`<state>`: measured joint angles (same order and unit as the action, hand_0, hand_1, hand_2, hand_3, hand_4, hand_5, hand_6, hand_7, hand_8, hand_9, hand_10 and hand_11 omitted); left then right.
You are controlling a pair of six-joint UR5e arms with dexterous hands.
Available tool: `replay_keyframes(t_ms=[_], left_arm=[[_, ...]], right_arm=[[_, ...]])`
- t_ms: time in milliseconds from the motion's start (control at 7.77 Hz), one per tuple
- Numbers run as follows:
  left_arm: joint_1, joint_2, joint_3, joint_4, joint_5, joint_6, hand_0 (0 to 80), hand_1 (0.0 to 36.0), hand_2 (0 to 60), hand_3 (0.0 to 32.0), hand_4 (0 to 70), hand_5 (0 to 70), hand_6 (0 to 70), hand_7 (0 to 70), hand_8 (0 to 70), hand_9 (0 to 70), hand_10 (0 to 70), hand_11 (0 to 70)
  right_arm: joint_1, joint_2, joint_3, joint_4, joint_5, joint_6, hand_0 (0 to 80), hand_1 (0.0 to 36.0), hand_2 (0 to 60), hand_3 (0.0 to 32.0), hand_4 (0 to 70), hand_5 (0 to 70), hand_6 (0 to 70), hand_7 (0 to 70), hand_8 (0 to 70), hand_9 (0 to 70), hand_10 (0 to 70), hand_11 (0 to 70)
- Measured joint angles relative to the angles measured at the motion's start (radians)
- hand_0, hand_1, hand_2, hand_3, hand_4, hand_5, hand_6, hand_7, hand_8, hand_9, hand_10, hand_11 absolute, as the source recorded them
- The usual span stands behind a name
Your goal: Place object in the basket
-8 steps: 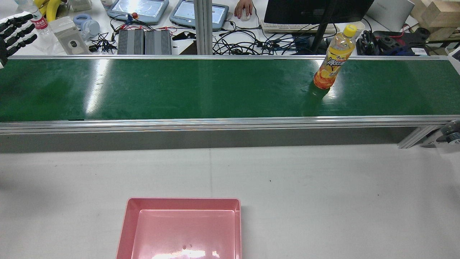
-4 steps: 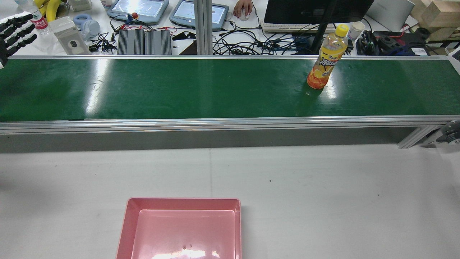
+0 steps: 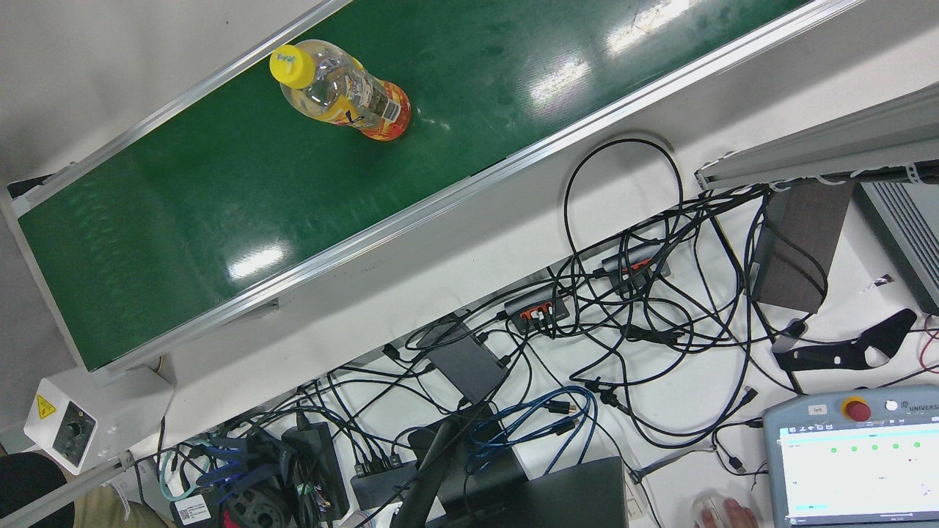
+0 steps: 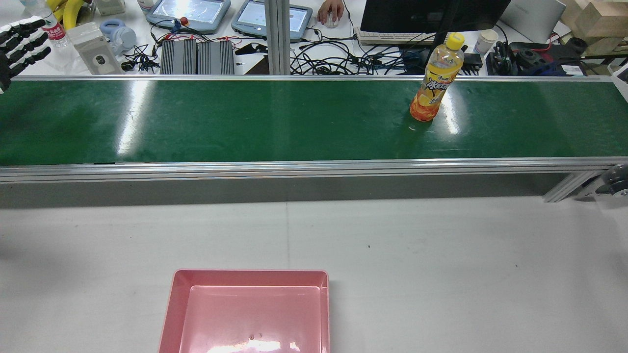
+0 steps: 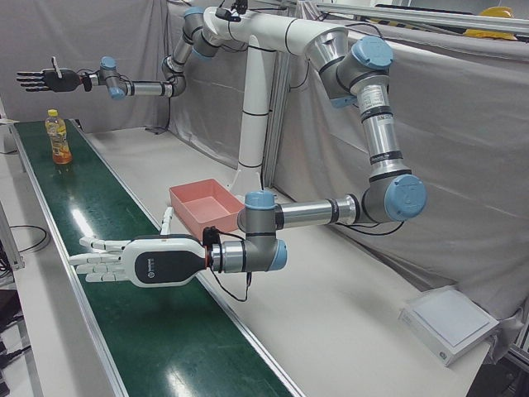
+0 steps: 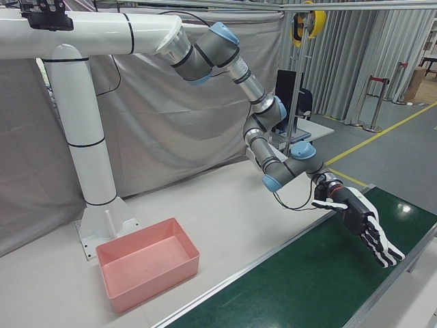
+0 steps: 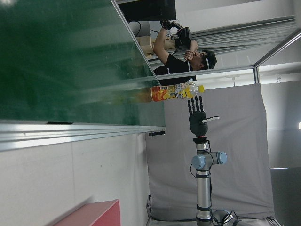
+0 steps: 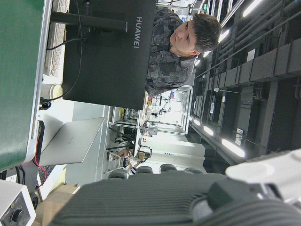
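Standing upright on the green conveyor belt [image 4: 274, 122], the yellow-capped bottle [image 4: 435, 83] sits toward the belt's far edge, untouched. Right hand [image 5: 48, 79] hovers off to one side of it, fingers spread flat, holding nothing. Left hand [image 5: 136, 262] is extended over the belt well apart from the bottle, fingers straight, empty. Pink basket [image 4: 250, 314] rests on the white table [image 4: 441, 274], empty.

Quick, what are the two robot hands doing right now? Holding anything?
Left hand: open, fingers spread, holding nothing, above the green belt.
Right hand: open, holding nothing, off to one side of the orange drink bottle.
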<state>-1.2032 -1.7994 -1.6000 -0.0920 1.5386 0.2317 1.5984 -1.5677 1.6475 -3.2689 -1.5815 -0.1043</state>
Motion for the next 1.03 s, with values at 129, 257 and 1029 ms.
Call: replay_keyframes(t_ms=[129,257,1029], left_arm=[[0.0,-0.001,0.0,0.0,0.0,0.0,54.4,2.1,0.0,0.4,10.3,14.2,0.0,0.0,3.4,3.6,3.7,6.5],[0.0,-0.001,0.0,0.0,0.0,0.001,54.4,2.1,0.0,0.6,10.3,14.5,0.0,0.0,3.9,4.2,3.8,6.7],[0.002,-0.003,0.0,0.0,0.0,0.002,54.2,2.0,0.0,0.2,10.5,14.5,0.0,0.0,3.4,3.6,3.5,6.1]], right_arm=[[0.0,0.0,0.0,0.0,0.0,0.0,0.0,0.0,0.0,0.0,0.0,0.0,0.0,0.0,0.0,0.0,0.0,0.0],[0.0,0.0,0.0,0.0,0.0,0.0,0.0,0.0,0.0,0.0,0.0,0.0,0.0,0.0,0.0,0.0,0.0,0.0],[0.0,0.0,0.0,0.0,0.0,0.0,0.0,0.0,0.0,0.0,0.0,0.0,0.0,0.0,0.0,0.0,0.0,0.0]])
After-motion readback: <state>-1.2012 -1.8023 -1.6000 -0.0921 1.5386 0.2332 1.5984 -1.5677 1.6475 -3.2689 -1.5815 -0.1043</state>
